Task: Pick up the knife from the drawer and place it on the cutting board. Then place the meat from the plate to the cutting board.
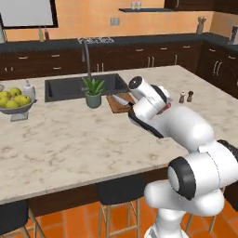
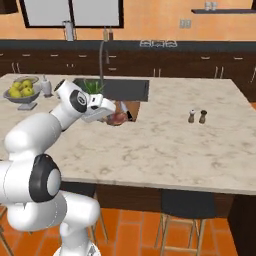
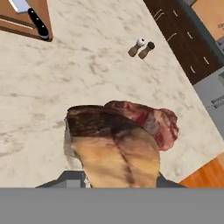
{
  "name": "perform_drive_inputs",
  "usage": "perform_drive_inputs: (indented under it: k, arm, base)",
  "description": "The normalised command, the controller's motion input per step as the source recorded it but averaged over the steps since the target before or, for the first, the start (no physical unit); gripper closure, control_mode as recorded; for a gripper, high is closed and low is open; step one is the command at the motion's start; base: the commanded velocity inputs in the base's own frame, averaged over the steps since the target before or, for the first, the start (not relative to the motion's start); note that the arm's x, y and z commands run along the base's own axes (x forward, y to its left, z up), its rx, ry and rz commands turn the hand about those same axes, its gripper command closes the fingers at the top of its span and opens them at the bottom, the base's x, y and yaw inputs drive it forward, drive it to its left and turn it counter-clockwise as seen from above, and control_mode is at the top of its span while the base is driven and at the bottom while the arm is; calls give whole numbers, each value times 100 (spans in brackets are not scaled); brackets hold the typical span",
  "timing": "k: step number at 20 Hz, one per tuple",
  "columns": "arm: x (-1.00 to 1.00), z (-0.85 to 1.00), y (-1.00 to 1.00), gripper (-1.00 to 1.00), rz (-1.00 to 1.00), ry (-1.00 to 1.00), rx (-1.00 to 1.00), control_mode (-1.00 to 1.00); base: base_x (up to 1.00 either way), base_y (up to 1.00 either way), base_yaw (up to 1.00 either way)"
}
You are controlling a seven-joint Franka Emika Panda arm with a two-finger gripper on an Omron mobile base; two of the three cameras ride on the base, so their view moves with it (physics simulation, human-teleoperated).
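At the bottom centre of the hand view, the reddish-brown and pinkish lump of meat [image 3: 122,140] was clamped in the two-finger gripper [image 2: 114,117], clear of the pale marbled counter [image 3: 96,65]. The black-handled, silver-bladed knife [image 3: 31,16] already lay on the reddish-brown wooden cutting board [image 3: 19,24] at upper left. Judgement: carry the meat over bare board beside the knife, lower it, then release.

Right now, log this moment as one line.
hand: shut on meat, above counter | knife: on cutting board | meat: not yet placed
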Motion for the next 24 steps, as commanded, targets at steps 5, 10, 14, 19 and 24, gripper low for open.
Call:
perform_drive_inputs:
  k: [5,10,14,19,24]
  arm:
    - [0,0,0,100,0,0,0,100]
    - [0,0,0,100,0,0,0,100]
    - [98,0,-36,100,30,0,6,-100]
    - [100,-22,-19,100,27,2,2,-100]
    - [100,-63,0,100,16,17,0,-100]
  base:
    - [60,-74,43]
    - [57,-72,32]
    - [0,0,0]
    - [0,0,0]
    - [0,0,0]
